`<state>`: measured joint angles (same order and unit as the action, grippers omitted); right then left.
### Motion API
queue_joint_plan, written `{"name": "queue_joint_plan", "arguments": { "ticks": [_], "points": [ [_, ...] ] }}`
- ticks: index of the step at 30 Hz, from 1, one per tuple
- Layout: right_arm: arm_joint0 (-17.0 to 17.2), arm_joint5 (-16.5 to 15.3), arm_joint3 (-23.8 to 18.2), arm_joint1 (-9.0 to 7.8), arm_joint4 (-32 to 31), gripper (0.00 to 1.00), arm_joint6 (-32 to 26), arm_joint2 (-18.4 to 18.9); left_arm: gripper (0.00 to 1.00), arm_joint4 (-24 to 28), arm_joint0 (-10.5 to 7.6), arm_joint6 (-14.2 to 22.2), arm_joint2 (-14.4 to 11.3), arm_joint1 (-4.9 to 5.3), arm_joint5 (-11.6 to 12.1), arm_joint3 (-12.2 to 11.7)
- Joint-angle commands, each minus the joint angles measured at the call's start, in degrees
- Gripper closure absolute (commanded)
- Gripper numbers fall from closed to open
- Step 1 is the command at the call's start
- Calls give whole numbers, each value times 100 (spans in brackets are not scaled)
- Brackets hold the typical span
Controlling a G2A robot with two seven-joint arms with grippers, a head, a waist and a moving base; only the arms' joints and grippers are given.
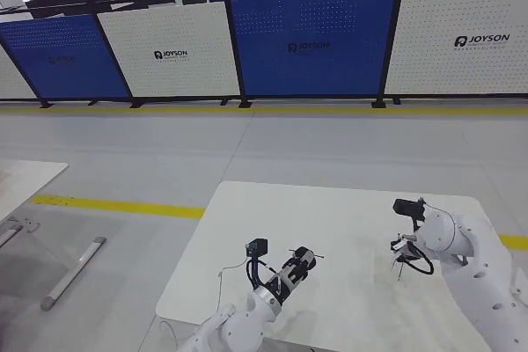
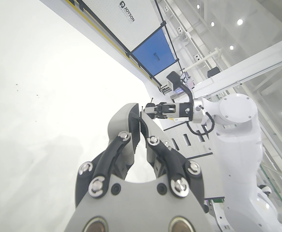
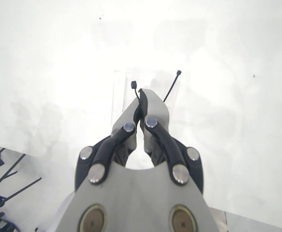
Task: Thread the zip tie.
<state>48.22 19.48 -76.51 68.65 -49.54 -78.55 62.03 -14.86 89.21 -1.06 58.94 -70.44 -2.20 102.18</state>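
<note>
Hovering over table (image 1: 334,220) | right jaws clamped on zip tie (image 3: 133,84) | left jaws together, pointing toward right jaws

My arms are glossy white shells with rounded joints. In the top view my left arm (image 1: 246,321) shows at six o'clock and my right arm (image 1: 484,273) at four o'clock. Each wrist carries a small black camera block (image 1: 258,247) on a stalk, and a black cable (image 2: 212,121) loops beside my right wrist. My left gripper (image 2: 140,119) and right gripper (image 3: 141,97) match: a grey metal palm, curved black linkage bars pinned by round silver screws (image 2: 97,185), pale grey fingers faced with ribbed black pads (image 2: 134,126), and two brass-coloured discs (image 2: 96,225) at the palm's base.
</note>
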Motion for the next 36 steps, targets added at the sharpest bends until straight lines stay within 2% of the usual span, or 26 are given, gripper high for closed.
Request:
{"name": "queue_joint_plan", "arguments": {
  "ticks": [1, 5, 7, 9, 21, 23, 26, 29, 36],
  "points": [
    [353, 0, -575, -68, 78, 100, 39, 430, 100, 0, 0, 0, 0, 0, 0, 0],
    [964, -17, -1519, -160, 354, 100, 222, 1005, 100, 0, 0, 0, 0, 0, 0, 0],
    [1230, -278, -1804, -191, 748, 100, 259, 1221, 100, 0, 0, 0, 0, 0, 0, 0],
    [1308, -479, -1833, -209, 963, 100, 178, 1314, 100, 0, 0, 0, 0, 0, 0, 0],
    [1308, -479, -1833, -209, 963, 100, 178, 1314, 100, 0, 0, 0, 0, 0, 0, 0],
    [1400, -543, -1851, -201, 1082, 100, 349, 1282, 100, 0, 0, 0, 0, 0, 0, 0],
    [1481, -535, -1988, -206, 1086, 100, 493, 1240, 100, 0, 0, 0, 0, 0, 0, 0],
    [1588, -393, -2208, -204, 1215, 100, 787, 1293, 100, 0, 0, 0, 0, 0, 0, 0],
    [2010, -78, -2903, -178, 1888, 100, 1622, 1501, 100, 0, 0, 0, 0, 0, 0, 0]
  ]
}}
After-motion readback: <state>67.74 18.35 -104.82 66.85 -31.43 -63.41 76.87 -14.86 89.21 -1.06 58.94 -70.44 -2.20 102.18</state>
